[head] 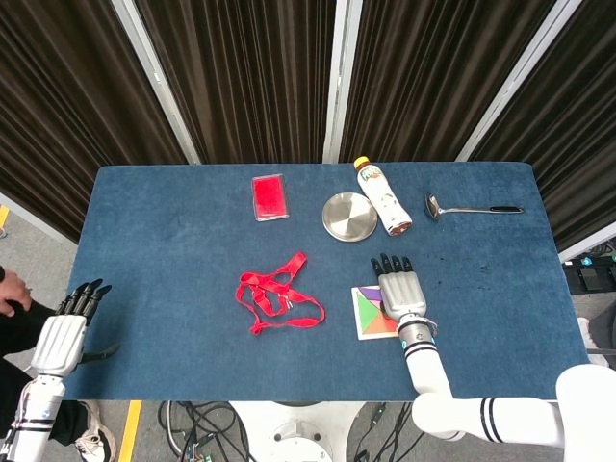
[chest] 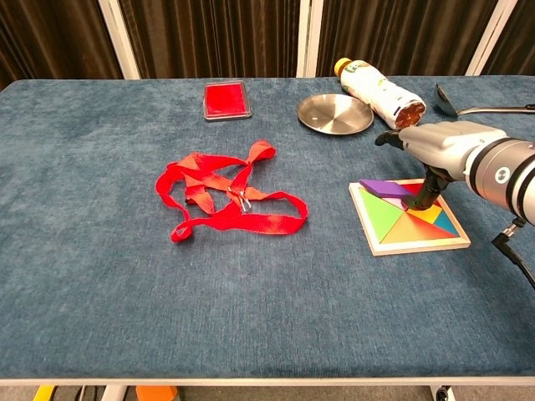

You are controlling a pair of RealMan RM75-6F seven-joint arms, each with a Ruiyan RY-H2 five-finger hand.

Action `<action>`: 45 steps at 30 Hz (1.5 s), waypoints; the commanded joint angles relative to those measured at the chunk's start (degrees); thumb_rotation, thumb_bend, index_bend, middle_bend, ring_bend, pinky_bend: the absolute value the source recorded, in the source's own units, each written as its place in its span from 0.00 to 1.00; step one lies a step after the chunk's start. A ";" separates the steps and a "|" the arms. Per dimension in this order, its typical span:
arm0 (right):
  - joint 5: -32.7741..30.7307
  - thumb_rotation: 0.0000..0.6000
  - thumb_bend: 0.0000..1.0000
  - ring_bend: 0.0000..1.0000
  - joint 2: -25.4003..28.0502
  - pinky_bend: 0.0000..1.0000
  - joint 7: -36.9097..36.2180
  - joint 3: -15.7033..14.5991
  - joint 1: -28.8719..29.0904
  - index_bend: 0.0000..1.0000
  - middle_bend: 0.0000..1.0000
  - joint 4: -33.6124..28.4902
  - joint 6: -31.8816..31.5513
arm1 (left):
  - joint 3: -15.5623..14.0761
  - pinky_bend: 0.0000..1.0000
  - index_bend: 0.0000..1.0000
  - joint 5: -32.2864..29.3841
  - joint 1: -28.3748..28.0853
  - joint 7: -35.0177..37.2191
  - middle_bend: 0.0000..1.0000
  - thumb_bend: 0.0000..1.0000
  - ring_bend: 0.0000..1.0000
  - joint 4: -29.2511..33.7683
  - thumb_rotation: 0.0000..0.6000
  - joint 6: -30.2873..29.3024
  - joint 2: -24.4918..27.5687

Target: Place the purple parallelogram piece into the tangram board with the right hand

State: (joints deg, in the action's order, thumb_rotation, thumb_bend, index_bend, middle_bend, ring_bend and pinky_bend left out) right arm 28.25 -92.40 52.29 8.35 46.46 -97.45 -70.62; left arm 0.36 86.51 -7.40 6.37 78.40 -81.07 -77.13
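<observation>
So the purple parallelogram piece (chest: 386,188) is basically at the tangram board (chest: 418,242) already. In the chest view it lies along the board's far-left edge, just under the right hand (chest: 435,150), with a dark fingertip or two reaching down to its right end. Whether the fingers (chest: 425,196) are actually pinching it or just pressing on it, I can't tell; the contact spot is too small and dark. From the head view the right hand (head: 399,289) looks flat, palm down, fingers stretched out side by side, covering the board's right part.

My read on progress: most of the job looks done. The piece is over the board, not out on the desk (chest: 125,276). What I can't confirm is whether it's dropped flush into its slot. It seems to sit a touch proud of the other coloured pieces, maybe slightly skewed. So what's left is probably seating it flat and letting go.

Further out: a red strap (chest: 226,200) lies well to the left of that hand, and a metal lid (chest: 335,113), bottle (chest: 380,90) and red case (chest: 226,99) sit beyond it. The left hand (head: 67,322) hovers above the desk's near left edge, fingers straight and holding nothing.
</observation>
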 commanded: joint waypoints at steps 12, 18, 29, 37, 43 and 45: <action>-0.76 1.00 0.32 0.00 -1.33 0.00 -0.33 0.99 1.10 0.00 0.00 3.00 2.10 | -0.07 0.15 0.11 -0.18 0.08 -0.07 0.04 0.06 0.00 -0.27 1.00 0.10 -0.04; -0.75 1.00 0.32 0.00 -0.87 0.00 -0.52 1.03 1.04 0.00 0.00 2.30 1.79 | -0.04 0.15 0.11 -0.03 0.07 0.05 0.04 0.06 0.00 -0.25 1.00 -0.06 0.06; 1.45 1.00 0.32 0.00 3.87 0.00 -4.00 0.48 -0.76 0.03 0.00 -2.19 2.63 | -0.09 0.16 0.11 0.25 -0.07 -0.60 0.04 0.06 0.00 0.35 1.00 -0.07 0.14; 4.77 1.00 0.53 0.00 5.32 0.00 -6.70 -1.24 -1.49 0.11 0.00 -2.71 4.97 | -0.09 0.17 0.11 0.20 -0.18 -1.18 0.04 0.06 0.00 0.86 1.00 0.08 0.33; 5.88 1.00 0.70 0.00 5.81 0.00 -7.75 -1.67 -1.58 0.17 0.00 -2.92 5.55 | -0.08 0.17 0.11 0.15 -0.28 -1.33 0.04 0.06 0.00 0.88 1.00 0.25 0.26; 5.73 1.00 0.73 0.00 5.90 0.00 -7.83 -1.80 -1.49 0.18 0.00 -2.89 5.92 | -0.06 0.17 0.11 0.10 -0.29 -1.28 0.04 0.06 0.00 0.88 1.00 0.28 0.29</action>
State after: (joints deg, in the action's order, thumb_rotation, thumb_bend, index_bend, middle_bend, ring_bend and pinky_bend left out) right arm 34.03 -86.55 44.49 6.61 44.94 -100.34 -64.79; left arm 0.30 86.60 -7.68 5.10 79.28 -80.79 -76.84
